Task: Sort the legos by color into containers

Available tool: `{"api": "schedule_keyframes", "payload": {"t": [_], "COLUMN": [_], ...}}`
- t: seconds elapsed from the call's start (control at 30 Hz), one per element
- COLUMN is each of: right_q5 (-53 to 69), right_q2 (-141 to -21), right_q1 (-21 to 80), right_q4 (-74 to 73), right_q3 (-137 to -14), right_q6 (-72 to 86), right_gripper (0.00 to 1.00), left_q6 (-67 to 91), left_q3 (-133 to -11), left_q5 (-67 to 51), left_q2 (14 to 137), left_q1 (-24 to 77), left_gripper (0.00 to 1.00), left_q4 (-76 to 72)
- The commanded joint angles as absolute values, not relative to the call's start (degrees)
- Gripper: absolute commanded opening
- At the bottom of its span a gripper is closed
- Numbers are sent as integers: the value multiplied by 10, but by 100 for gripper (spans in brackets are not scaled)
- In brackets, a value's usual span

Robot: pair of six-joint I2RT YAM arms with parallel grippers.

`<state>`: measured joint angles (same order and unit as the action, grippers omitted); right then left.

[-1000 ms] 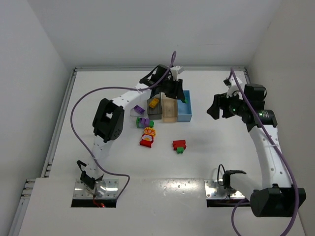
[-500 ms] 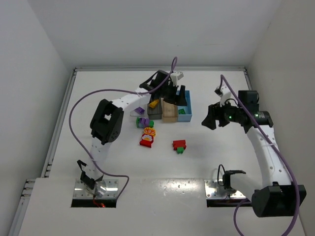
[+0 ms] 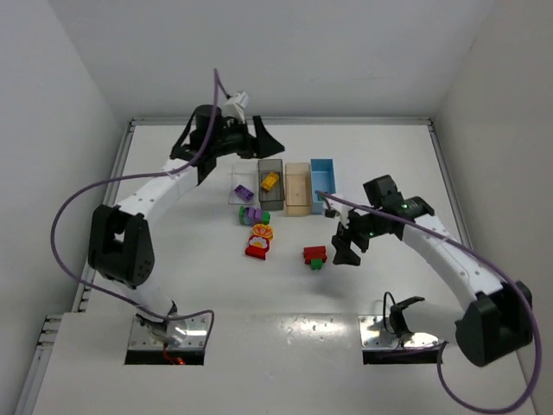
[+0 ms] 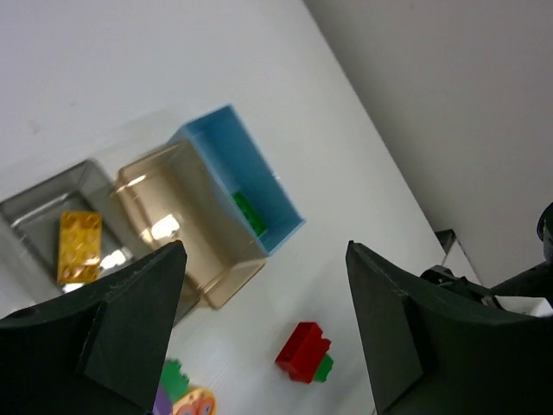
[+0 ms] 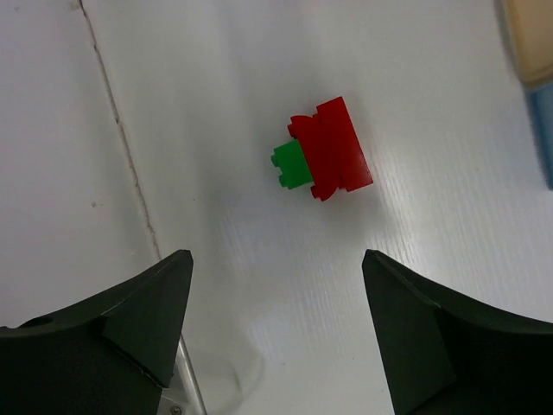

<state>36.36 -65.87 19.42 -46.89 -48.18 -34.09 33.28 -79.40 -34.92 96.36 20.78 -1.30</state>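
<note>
Four containers stand in a row: clear (image 3: 233, 183), smoky grey (image 3: 280, 166), tan (image 3: 297, 188) and light blue (image 3: 323, 169). A purple lego (image 3: 244, 192) lies in the clear one and a yellow lego (image 3: 270, 181) in the grey one. The left wrist view shows a green lego (image 4: 249, 213) inside the light blue bin (image 4: 207, 121). In front of the bins lie a purple-green cluster (image 3: 251, 215), a yellow-orange piece (image 3: 262, 231) and a red brick (image 3: 257, 249). A red brick (image 5: 335, 149) joined to a green one (image 5: 292, 166) lies apart. My right gripper (image 5: 276, 259) hovers open beside it. My left gripper (image 3: 232, 145) is open and empty, high behind the bins.
White walls close the table at the back and both sides. A raised rail (image 3: 104, 216) runs along the left edge. Both arm bases sit on metal plates (image 3: 380, 333) at the near edge. Purple cables (image 3: 78, 203) loop off both arms.
My left gripper opened over the light blue bin, left the green lego in it, and drew up, back and somewhat left. My right arm swung left and down toward the red-green brick.
</note>
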Motion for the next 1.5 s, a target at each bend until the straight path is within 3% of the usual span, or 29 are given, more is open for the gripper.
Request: {"api": "schedule_keyframes", "payload": {"t": [0.0,0.23,0.6,0.87,1.1,1.27,1.47], "right_q5": [393,391,353,353,358,315,255], "right_q2": [-726,-755,-815,-837,-882,-900,-841], "right_q1": [211,264,258,269,301,344,367], "right_q4": [-468,-439,-576,-568,-568,-478,-332], "right_q3": [-530,-516,-579,-573,-600,-598,-521], "right_q6": [-430,-441,-791,-804,-648,-423,-311], "right_gripper": [81,81,82,83,91,98,99], "left_q6": [326,292,272,272,278,283,283], "left_q3": [-734,-653,-624,-613,-613,-603,-598], "left_q5": [-338,-285,-321,-326,-315,-309,-304], "left_q2": [902,793,774,774,774,774,774], "left_q1": [186,175,141,134,134,134,129], "left_gripper": [81,82,82,82,82,82,82], "left_q4": [-10,21,37,37,37,37,32]}}
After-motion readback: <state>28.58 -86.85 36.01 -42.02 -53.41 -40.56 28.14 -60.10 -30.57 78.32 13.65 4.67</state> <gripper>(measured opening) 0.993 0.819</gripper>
